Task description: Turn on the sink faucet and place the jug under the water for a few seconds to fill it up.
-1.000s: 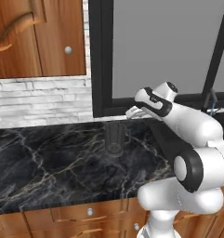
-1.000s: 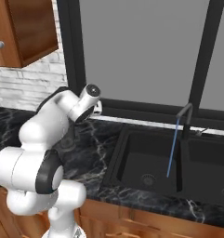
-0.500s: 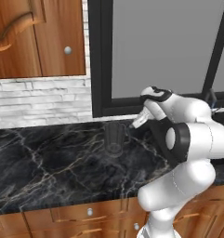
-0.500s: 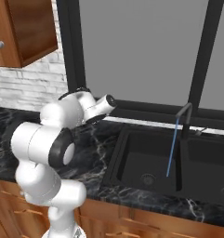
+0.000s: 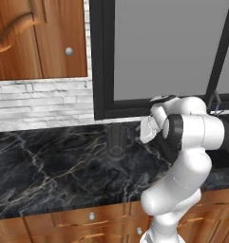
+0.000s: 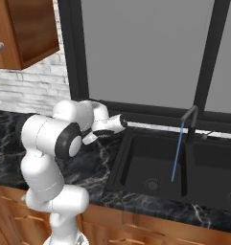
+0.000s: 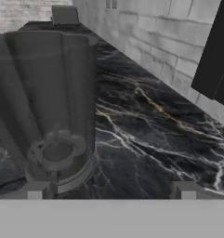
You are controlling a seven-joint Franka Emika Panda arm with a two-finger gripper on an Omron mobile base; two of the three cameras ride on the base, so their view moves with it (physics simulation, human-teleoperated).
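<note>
The jug (image 5: 118, 140), dark, see-through and ribbed, stands upright on the black marble counter (image 5: 49, 171) below the window. My gripper (image 5: 139, 132) is just to its right at jug height, open, with its fingers pointing toward it. In the hand view the jug (image 7: 46, 107) looms close on the left, in line with the left fingertip (image 7: 36, 190) rather than centred in the gripper (image 7: 111, 191). The sink faucet (image 6: 190, 125) stands behind the sink (image 6: 150, 165), and the water (image 6: 177, 152) falls as a thin blue line into the left basin.
A white brick wall (image 5: 40, 102) and a thick black window frame (image 5: 100, 61) rise right behind the jug. A wooden wall cabinet (image 5: 37, 38) hangs at upper left. My own white arm (image 6: 54, 143) stands between the right base camera and the jug.
The arm has swung round and dropped the hand toward the counter, bringing the open gripper close beside the jug. The water keeps running and the jug has not moved.
</note>
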